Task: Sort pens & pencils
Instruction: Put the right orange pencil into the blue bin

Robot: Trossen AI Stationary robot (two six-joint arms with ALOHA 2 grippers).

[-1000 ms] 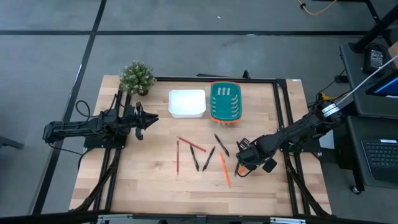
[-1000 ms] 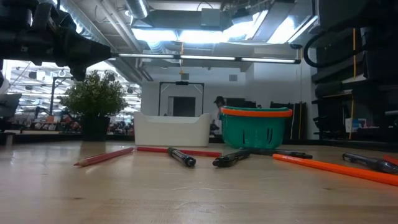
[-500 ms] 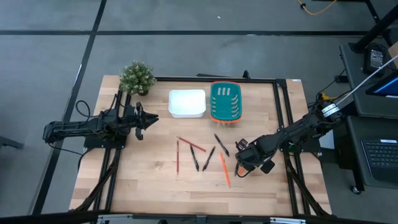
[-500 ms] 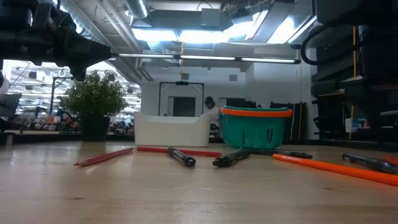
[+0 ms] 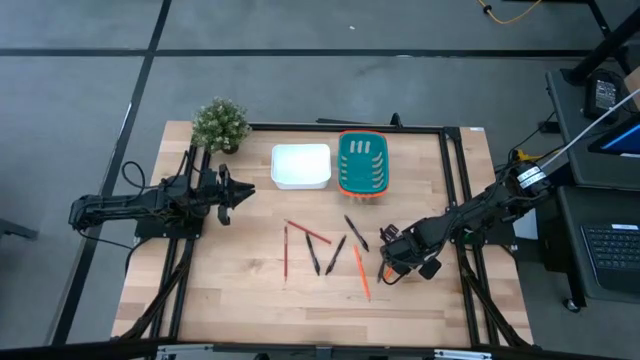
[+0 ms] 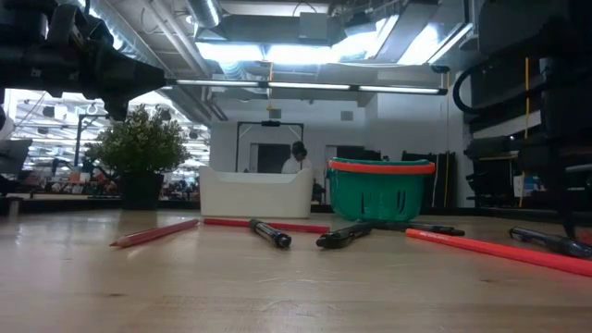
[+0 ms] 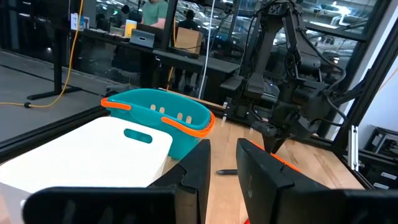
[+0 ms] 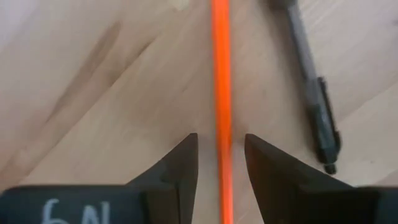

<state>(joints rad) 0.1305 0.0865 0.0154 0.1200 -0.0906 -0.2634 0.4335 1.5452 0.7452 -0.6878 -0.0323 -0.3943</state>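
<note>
Right end effector (image 8: 221, 168) is low over the desk (image 5: 240, 290), with its two fingers (image 8: 180, 165) a little apart. An orange pencil (image 8: 221, 74) runs between the fingers. They sit on each side of it and do not seem to pinch it, and it lies flat on the wood. A dark pen (image 8: 314, 93) lies just beside that pencil.

Left end effector (image 5: 243, 191) waits over the left part of the desk, near a small green plant (image 5: 220, 124). Its fingers (image 7: 199, 171) are a little apart and hold nothing.

From above, the pens (image 5: 335, 255) and pencils (image 5: 306, 232) lie spread out in the middle of the desk, all flat on the wood. One red pencil (image 5: 285, 252) is farthest left. A white tray (image 5: 301, 166) and a teal basket (image 5: 363, 164) with an orange rim sit side by side at the back.

The low view shows the room behind, with bright lights on the ceiling and a person (image 6: 298, 159) far off behind the tray. Only the right wrist view shows how the fingers sit around the orange pencil. The left wrist view shows the right arm (image 7: 280, 93) reaching down past the basket.
</note>
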